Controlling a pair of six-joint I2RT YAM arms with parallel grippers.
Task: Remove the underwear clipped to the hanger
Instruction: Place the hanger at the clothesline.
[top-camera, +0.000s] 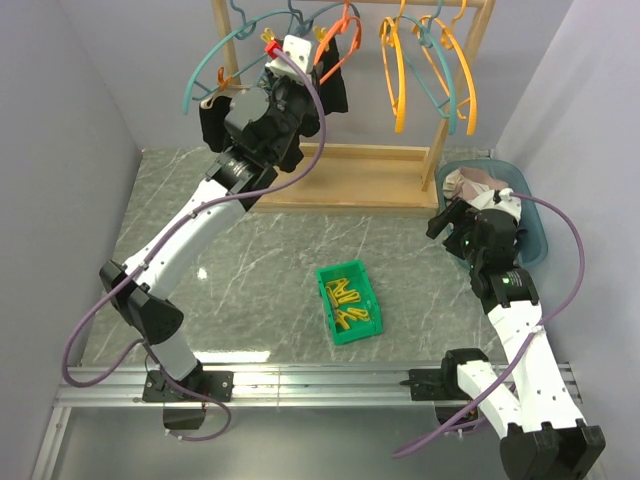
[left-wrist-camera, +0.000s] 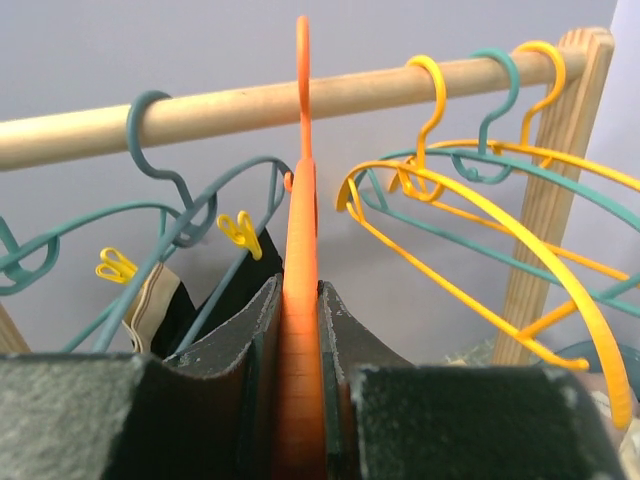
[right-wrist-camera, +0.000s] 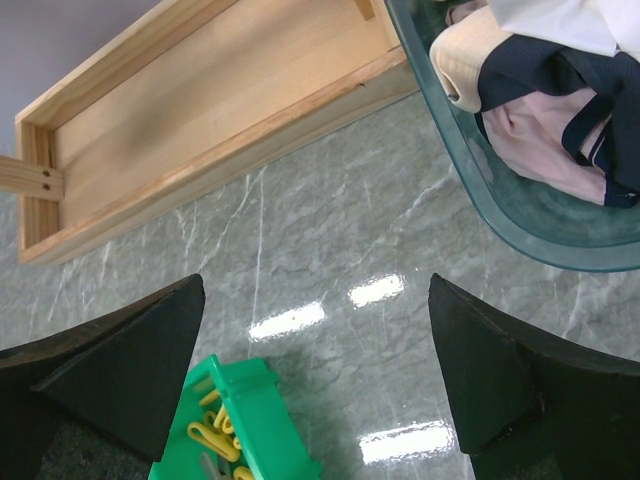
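Observation:
My left gripper (top-camera: 292, 92) is raised to the wooden rail and is shut on the lower arm of an orange hanger (top-camera: 341, 38). In the left wrist view the orange hanger (left-wrist-camera: 301, 240) runs straight up between my fingers (left-wrist-camera: 245, 335). No underwear hangs from the orange hanger. Black underwear (top-camera: 211, 126) hangs on a teal hanger (top-camera: 205, 68) to the left, where it shows behind yellow pegs (left-wrist-camera: 238, 229) as dark cloth (left-wrist-camera: 243, 283). My right gripper (top-camera: 446, 222) is open and empty over the table (right-wrist-camera: 315, 350).
Several empty yellow and teal hangers (top-camera: 402, 72) hang at the rail's right end (left-wrist-camera: 470, 205). The wooden rack base (top-camera: 350, 180) lies behind. A green bin (top-camera: 350, 302) holds yellow pegs. A blue basin (top-camera: 535, 238) at the right holds removed garments (right-wrist-camera: 545, 105).

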